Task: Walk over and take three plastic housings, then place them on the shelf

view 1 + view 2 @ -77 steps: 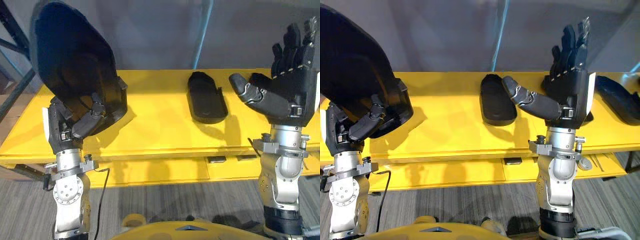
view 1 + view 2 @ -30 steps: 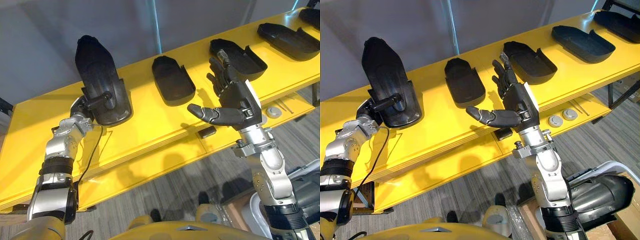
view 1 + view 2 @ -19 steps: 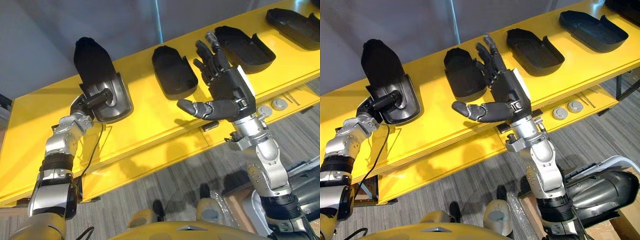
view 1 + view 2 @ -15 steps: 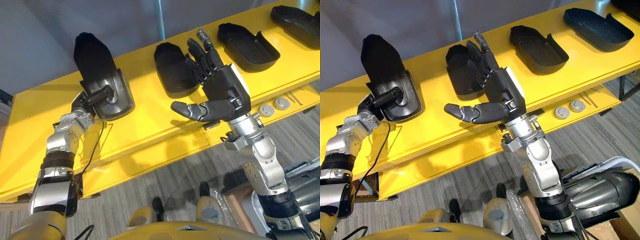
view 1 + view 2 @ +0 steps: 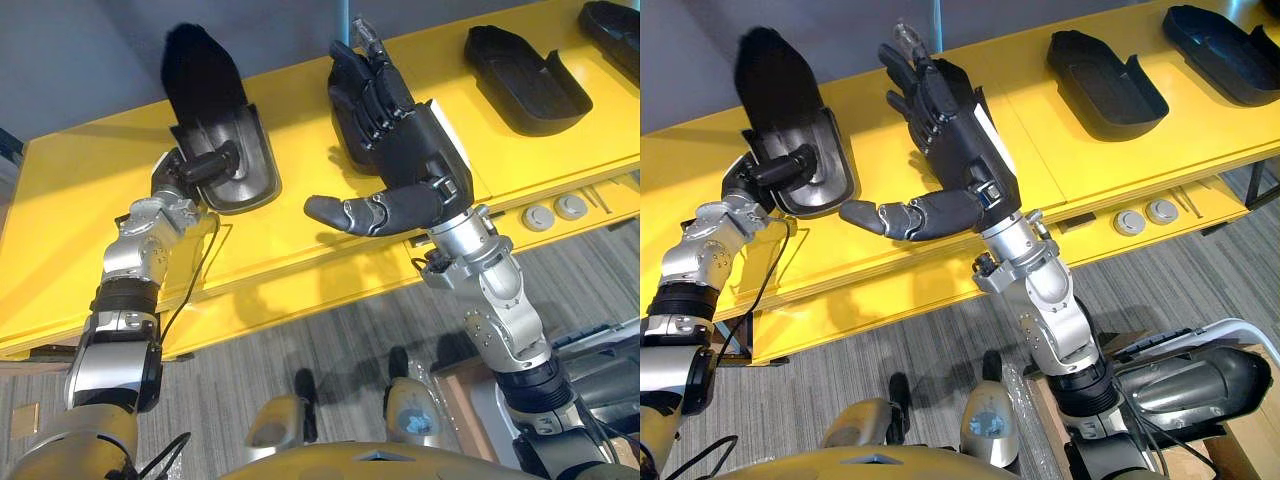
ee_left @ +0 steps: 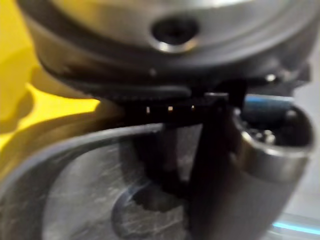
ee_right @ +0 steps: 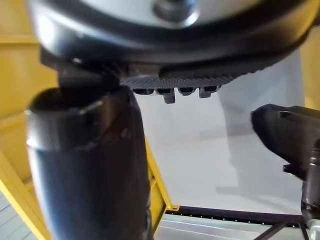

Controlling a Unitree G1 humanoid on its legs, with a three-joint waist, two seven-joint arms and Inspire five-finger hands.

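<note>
Four dark, shoe-shaped shells along the yellow table (image 5: 60,230). The leftmost housing (image 5: 215,140) is tipped up over the table's left part, grey hollow facing out, the left hand (image 5: 190,170) curled on its near rim. The second housing (image 5: 340,120) sits mid-table, mostly hidden. The third housing (image 5: 525,90) and fourth housing (image 5: 1220,50) lie flat further right, hollows up.

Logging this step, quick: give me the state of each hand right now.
Left hand: shut on a plastic housing, thumb across its rim.
Right hand: open, fingers straight, holding nothing.
</note>
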